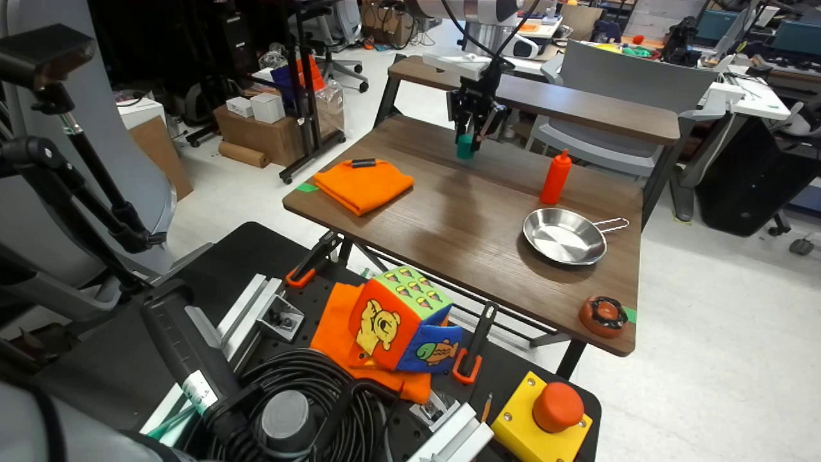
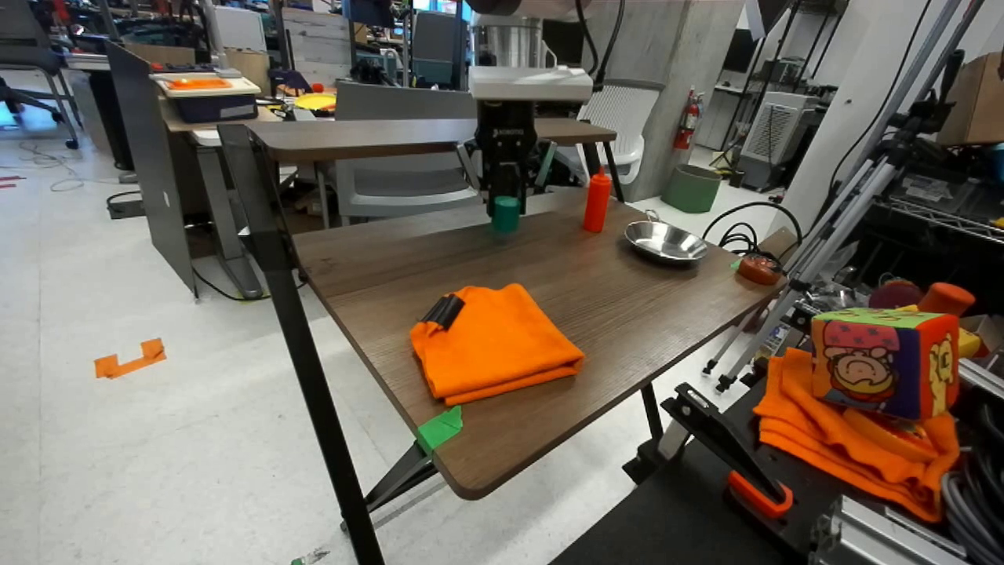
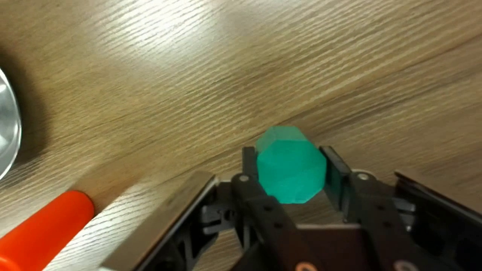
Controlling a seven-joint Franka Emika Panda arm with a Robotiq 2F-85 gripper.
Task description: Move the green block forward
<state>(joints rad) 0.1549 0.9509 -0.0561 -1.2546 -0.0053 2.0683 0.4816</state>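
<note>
Over the far part of the brown table [image 1: 449,250], the gripper [image 3: 290,165] points down, left of the red bottle [image 1: 556,178], its fingers [image 3: 337,163] clamped on the green block [image 3: 292,171], which is upright: octagonal face up, long axis roughly vertical.

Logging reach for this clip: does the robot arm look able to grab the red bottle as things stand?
Probably not yet: the claw looks shut on the green block. Once that is released, the way to the red bottle seems free, with the pan beyond it rather than between.
</note>
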